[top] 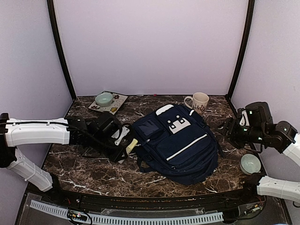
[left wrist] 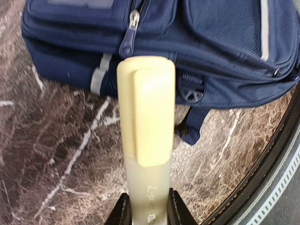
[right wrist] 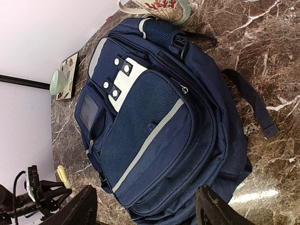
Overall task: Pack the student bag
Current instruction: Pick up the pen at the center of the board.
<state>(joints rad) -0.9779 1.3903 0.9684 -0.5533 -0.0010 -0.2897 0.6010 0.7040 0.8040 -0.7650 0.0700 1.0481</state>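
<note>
Student bag (top: 178, 143) flat on its back at the centre of the table (top: 84, 173), front pockets facing up, top handle toward 12 o'clock, dark straps trailing off its edges. Left gripper (left wrist: 149, 213) at 9 o'clock of the bag, pinching the clear barrel of a pale yellow highlighter (left wrist: 146, 117), capped end aimed at the bag's side and close to the fabric; contact impossible to tell. Held well above the table, capped end tilted up, probably so as to go into the bag, given an open pocket. Zip pull (left wrist: 133, 21) just beyond the cap, seemingly drawn shut; no open mouth visible from this side. Right gripper (right wrist: 147, 211) at 3 o'clock of the bag, spread wide, holding nothing, looking down over the front pocket; likely stationed there to tug a zip or steady the fabric. Mug (top: 199, 101) at 12 o'clock, just past the handle. Green bowl (top: 104, 99) on a tray (top: 119, 101) at 10 o'clock; second bowl (top: 250, 163) at 4 o'clock. Packing barely begun, by the look of it.
</note>
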